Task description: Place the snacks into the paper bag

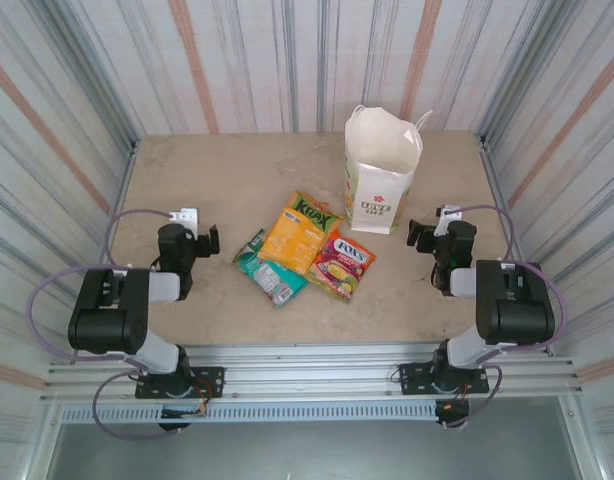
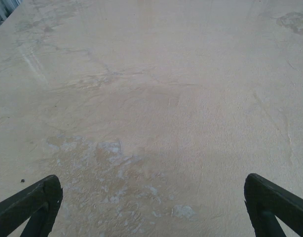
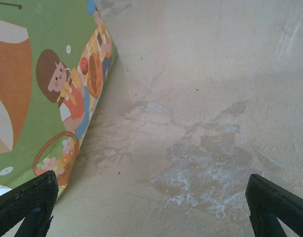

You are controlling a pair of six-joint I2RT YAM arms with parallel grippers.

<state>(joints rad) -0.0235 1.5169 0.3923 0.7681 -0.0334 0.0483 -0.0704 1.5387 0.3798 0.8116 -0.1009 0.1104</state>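
Three glossy snacks overlap in the middle of the table (image 1: 187,175): orange Krax packet (image 1: 300,232), red Fox's packet (image 1: 341,264), teal packet (image 1: 269,270). One cream paper bag (image 1: 383,180) stands upright just behind them. My left tool (image 1: 209,240) and right tool (image 1: 419,234) gape wide, empty.

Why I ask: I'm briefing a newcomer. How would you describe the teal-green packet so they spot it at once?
Find the tall white paper bag standing at the back right of the table. Three flat packets cluster in front and left of it. The teal-green packet is the leftmost, beside the orange Krax packet, the only one neither orange nor red.
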